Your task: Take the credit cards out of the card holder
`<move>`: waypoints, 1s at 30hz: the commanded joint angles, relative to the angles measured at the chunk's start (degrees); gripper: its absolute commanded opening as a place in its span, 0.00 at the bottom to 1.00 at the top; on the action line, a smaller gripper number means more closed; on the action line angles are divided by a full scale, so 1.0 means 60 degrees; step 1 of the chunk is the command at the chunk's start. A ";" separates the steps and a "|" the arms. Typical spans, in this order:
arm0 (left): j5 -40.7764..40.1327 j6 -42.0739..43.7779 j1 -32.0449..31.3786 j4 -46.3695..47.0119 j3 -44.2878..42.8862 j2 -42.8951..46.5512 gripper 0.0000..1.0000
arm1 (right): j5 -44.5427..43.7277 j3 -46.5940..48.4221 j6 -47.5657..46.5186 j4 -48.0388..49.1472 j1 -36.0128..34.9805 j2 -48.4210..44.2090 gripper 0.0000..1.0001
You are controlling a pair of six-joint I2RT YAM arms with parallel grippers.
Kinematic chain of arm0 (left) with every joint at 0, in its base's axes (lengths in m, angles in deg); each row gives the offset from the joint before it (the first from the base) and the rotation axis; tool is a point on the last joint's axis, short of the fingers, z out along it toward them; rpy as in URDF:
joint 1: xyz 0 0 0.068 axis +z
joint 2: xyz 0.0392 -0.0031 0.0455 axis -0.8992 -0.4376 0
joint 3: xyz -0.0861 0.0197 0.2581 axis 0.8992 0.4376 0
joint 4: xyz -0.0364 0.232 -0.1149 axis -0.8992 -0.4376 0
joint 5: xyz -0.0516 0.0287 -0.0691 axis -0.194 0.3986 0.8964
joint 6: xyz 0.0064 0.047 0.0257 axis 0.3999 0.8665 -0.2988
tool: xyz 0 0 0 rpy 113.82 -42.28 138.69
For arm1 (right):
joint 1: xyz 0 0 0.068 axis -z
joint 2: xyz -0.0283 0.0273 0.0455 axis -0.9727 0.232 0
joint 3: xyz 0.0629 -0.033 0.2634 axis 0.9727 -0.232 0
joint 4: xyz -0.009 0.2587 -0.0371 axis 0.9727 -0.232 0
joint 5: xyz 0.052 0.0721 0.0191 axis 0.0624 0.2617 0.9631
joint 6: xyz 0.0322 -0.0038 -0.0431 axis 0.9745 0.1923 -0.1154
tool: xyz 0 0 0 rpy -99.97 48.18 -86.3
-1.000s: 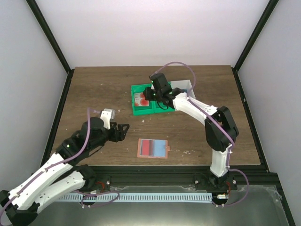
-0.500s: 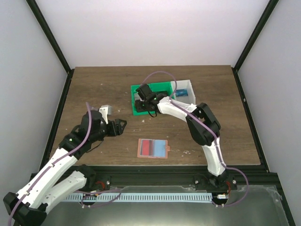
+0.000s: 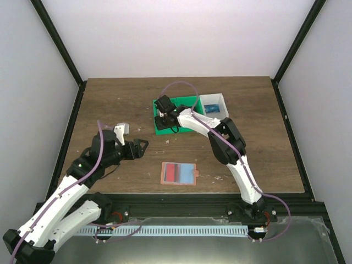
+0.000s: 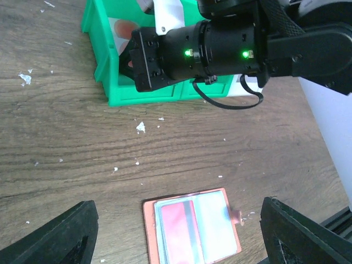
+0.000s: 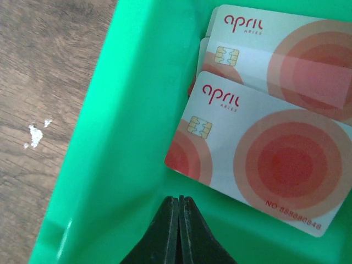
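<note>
The right tool (image 5: pixel 179 220) was pinched shut on nothing, its dark tips meeting over the floor of the glossy green plastic bin (image 5: pixel 126 110). In that bin we saw four thin, smooth credit cards (image 5: pixel 264 176) overlapped flat, pale with red-orange concentric rings and small chips. The left tool (image 3: pixel 142 147) stood spread wide above the wood-grain bench (image 3: pixel 110 104). The card holder (image 3: pixel 179 173) lay open and flat toward the bench's near edge, long axis left to right, its small tab on the right.
</note>
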 commanded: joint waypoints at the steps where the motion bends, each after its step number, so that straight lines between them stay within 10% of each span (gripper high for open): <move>1: 0.0105 0.0102 0.0041 -0.0104 0.0012 0.0088 0.83 | 0.0313 0.0933 -0.0642 -0.0940 0.0197 0.0544 0.01; 30: -0.0002 0.0087 0.0052 -0.0024 0.0093 -0.0031 0.83 | 0.0012 0.0811 -0.1616 0.0425 0.0547 0.0017 0.00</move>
